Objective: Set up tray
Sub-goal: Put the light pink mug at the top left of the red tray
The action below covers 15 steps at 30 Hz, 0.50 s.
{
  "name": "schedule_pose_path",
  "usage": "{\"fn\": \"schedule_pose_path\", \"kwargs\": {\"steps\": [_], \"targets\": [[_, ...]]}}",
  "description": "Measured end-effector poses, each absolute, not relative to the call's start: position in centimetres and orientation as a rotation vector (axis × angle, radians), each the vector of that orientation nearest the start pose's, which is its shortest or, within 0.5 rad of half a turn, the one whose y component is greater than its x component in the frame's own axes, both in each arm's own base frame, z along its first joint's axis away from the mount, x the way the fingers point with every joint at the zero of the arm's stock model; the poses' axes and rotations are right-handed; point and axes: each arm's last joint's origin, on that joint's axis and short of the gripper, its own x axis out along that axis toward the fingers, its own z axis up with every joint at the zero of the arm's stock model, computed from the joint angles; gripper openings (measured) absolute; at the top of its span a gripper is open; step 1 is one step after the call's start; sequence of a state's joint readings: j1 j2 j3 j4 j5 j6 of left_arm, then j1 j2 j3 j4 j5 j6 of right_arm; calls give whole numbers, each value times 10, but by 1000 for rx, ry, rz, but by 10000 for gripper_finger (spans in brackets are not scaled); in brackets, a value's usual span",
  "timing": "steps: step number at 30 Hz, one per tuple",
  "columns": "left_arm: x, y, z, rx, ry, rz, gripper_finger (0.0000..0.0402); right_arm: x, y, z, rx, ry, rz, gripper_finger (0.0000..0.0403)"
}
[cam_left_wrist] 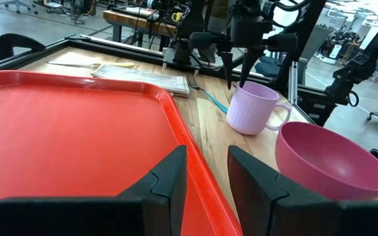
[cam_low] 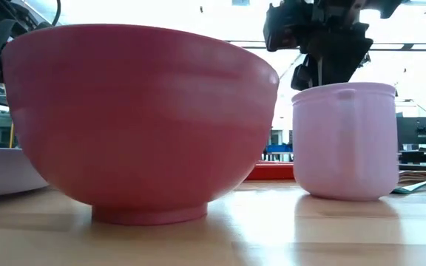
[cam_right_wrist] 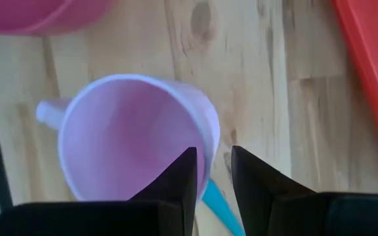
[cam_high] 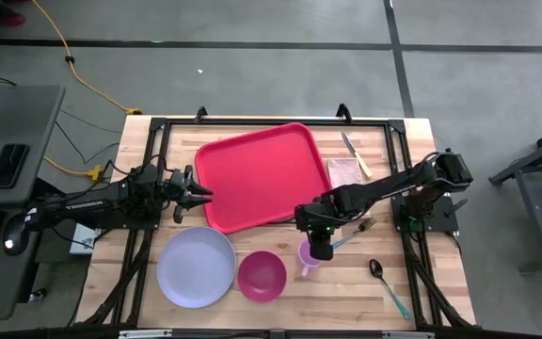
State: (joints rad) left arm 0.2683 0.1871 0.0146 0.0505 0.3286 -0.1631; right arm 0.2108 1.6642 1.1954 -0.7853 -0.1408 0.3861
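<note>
The red tray (cam_high: 257,177) lies flat on the middle of the table. My left gripper (cam_high: 199,194) is at the tray's left rim, level and open; I cannot tell how high its fingers (cam_left_wrist: 205,180) are relative to the rim (cam_left_wrist: 195,164). The lavender mug (cam_high: 307,257) stands upright near the tray's near right corner. My right gripper (cam_high: 320,247) points down over it, open. In the right wrist view (cam_right_wrist: 213,170) one finger stands inside the mug's rim (cam_right_wrist: 209,141) and one outside, on the side away from the handle. My left gripper is at the tray's left rim (cam_left_wrist: 199,172) with open fingers, coming level from the table's left; I cannot tell whether either finger touches it. My right gripper's fingertips (cam_left_wrist: 231,82) are at the height of the mug's rim; whether they touch the wall I cannot tell.
A pink bowl (cam_high: 262,275) and a round lavender plate (cam_high: 196,266) sit on the near side of the table. A fork (cam_high: 360,228) lies beside the mug, a spoon (cam_high: 384,281) nearer the right corner. A napkin (cam_high: 343,172) and a knife (cam_high: 355,153) lie right of the tray.
</note>
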Motion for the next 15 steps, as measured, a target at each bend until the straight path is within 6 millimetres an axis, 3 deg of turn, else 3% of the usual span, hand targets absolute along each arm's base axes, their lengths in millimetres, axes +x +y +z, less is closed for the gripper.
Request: {"fn": "schedule_pose_path", "kwargs": {"steps": [15], "targets": [[105,19,158,-199,122,-51,140,311,70,217,265,1308,50,74]]}}
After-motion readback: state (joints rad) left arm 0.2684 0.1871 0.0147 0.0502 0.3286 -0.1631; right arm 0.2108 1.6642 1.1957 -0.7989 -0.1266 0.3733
